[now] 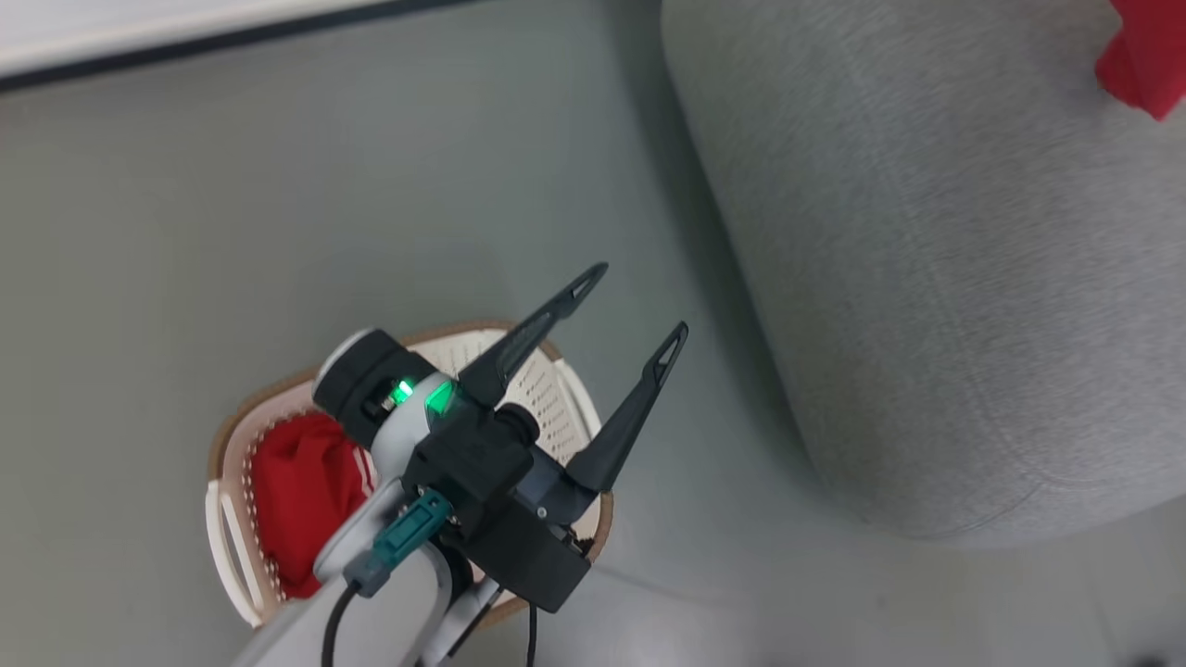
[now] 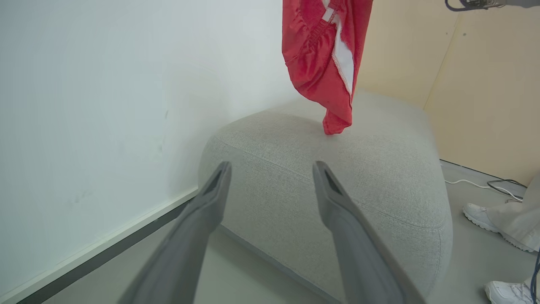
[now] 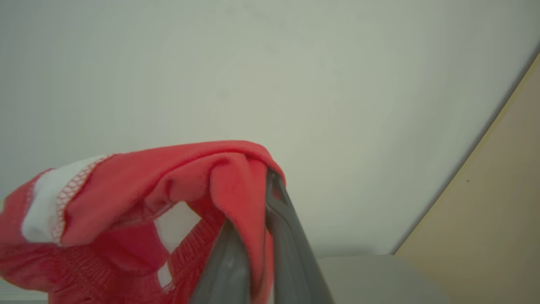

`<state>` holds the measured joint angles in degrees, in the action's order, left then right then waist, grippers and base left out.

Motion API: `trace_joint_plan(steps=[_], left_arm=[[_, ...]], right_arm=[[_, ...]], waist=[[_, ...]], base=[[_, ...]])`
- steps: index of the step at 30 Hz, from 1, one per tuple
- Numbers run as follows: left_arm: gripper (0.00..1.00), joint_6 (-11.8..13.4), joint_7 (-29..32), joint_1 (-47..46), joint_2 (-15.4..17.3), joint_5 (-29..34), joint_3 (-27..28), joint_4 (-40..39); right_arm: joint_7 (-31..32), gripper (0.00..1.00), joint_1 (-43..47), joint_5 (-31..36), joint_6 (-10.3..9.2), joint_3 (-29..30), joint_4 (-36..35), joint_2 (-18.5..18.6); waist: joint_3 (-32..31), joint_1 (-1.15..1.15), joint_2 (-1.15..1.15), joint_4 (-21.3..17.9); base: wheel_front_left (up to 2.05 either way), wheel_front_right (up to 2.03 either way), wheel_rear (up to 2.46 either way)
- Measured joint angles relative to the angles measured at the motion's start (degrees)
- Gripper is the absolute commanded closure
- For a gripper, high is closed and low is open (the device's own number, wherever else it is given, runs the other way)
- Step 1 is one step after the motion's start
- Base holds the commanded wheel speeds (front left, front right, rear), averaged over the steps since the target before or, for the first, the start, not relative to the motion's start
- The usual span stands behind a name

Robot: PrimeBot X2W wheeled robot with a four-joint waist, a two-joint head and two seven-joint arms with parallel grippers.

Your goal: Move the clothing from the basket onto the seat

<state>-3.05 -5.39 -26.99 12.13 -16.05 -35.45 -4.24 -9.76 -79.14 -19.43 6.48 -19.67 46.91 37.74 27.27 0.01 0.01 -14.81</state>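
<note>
One red garment (image 2: 325, 63) with white trim hangs over the grey seat (image 2: 295, 190); I cannot tell if its lowest tip touches the top. My right gripper (image 3: 265, 190) is shut on a fold of this garment (image 3: 147, 190), which drapes to the left of the fingers. A corner of it (image 1: 1144, 56) shows at the top right above the seat (image 1: 927, 278). A second red garment (image 1: 296, 500) lies in the cream basket (image 1: 222, 435) on the floor. My left gripper (image 1: 637, 299) hovers above the basket, open and holding nothing, and points at the seat's near edge (image 2: 272, 169).
Grey floor separates the basket from the seat. A white wall with a dark baseboard (image 2: 105, 253) runs along the left, and a beige panel (image 2: 485, 84) stands behind the seat. A person's white shoes (image 2: 481, 215) and a cable (image 2: 485, 183) are beside the seat.
</note>
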Motion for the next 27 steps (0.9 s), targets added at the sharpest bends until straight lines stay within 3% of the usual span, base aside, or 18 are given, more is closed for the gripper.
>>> trace_joint_plan(steps=[6,16,22,23,24,26,27], left_arm=[[0.00,0.0,1.8,-2.5,0.6,1.7,0.2,-2.4],[0.00,-1.0,2.8,-6.8,0.7,2.8,-0.7,-1.9],[0.00,-1.1,2.7,-7.0,0.5,2.9,-0.9,-0.4],[0.00,-1.1,2.7,-7.0,0.6,2.9,-0.9,-0.3],[0.00,-1.1,2.7,-7.0,0.6,2.9,-0.8,-0.1],[0.00,-1.4,2.2,-6.9,0.7,2.8,-0.8,0.3],[0.00,-1.5,2.1,-6.9,0.9,2.8,-0.7,0.6]], right_arm=[[-1.0,1.00,0.0,-0.1,-1.51,0.6,2.5,-1.3],[-3.3,1.00,2.9,-1.7,-2.50,0.5,10.3,-7.4],[-3.5,1.00,4.6,-1.7,-2.44,-0.4,13.6,-9.4],[-3.6,0.89,4.7,-1.8,-2.44,-0.4,14.4,-9.8],[-3.8,0.65,4.8,-1.8,-2.43,-0.5,14.7,-10.1],[-4.0,0.36,4.9,-1.8,-2.40,-0.7,15.1,-10.5],[-4.0,0.00,4.9,-1.8,-2.15,-0.9,15.3,-10.8]], waist=[[5.4,0.00,0.00,1.1],[13.3,0.00,0.01,1.3],[13.7,-0.01,0.00,1.2],[13.6,-0.02,-0.01,1.2],[13.4,-0.02,-0.01,1.1],[13.0,-0.02,-0.01,0.9],[12.8,-0.02,-0.01,0.8]], base=[[0.00,0.00,0.00],[0.00,0.00,0.00],[0.00,0.00,0.00],[0.00,0.00,0.00],[0.00,0.00,0.00],[0.00,0.00,0.00],[0.00,0.00,0.00]])
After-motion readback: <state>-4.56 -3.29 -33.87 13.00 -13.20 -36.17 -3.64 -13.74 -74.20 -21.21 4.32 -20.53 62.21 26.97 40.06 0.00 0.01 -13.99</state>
